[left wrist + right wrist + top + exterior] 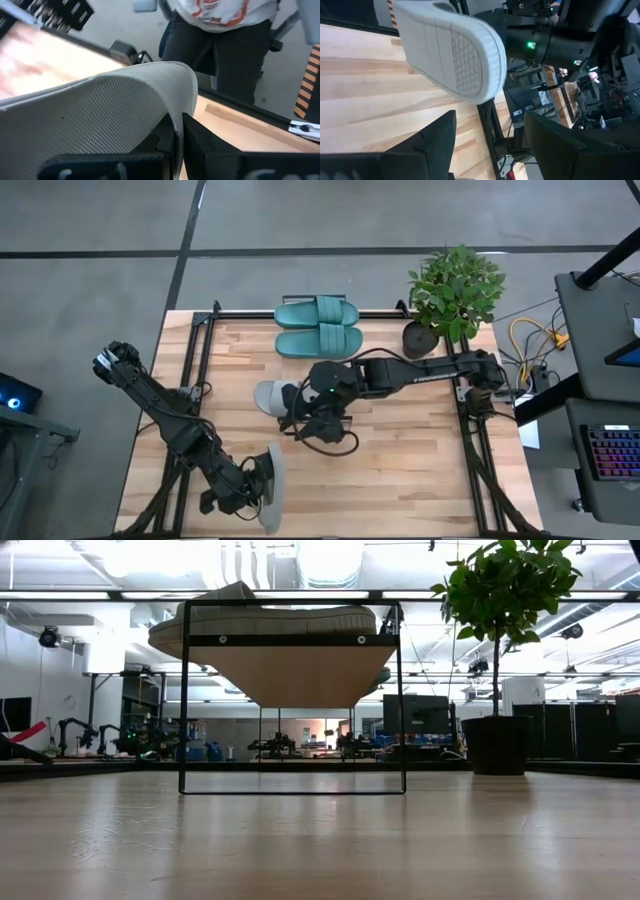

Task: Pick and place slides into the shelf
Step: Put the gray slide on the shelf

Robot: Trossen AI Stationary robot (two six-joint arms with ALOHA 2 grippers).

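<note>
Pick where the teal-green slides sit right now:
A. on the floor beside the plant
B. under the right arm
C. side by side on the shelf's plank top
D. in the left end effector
C: the high view shows the teal-green slides lying side by side on the shelf.

Two slides (316,326) lie side by side at the table's (410,470) far edge, with a plant (452,295) to their right. Another slide (275,397) lies mid-table beside the right gripper (312,416). A fourth (271,487) is held up in the left gripper.
</note>
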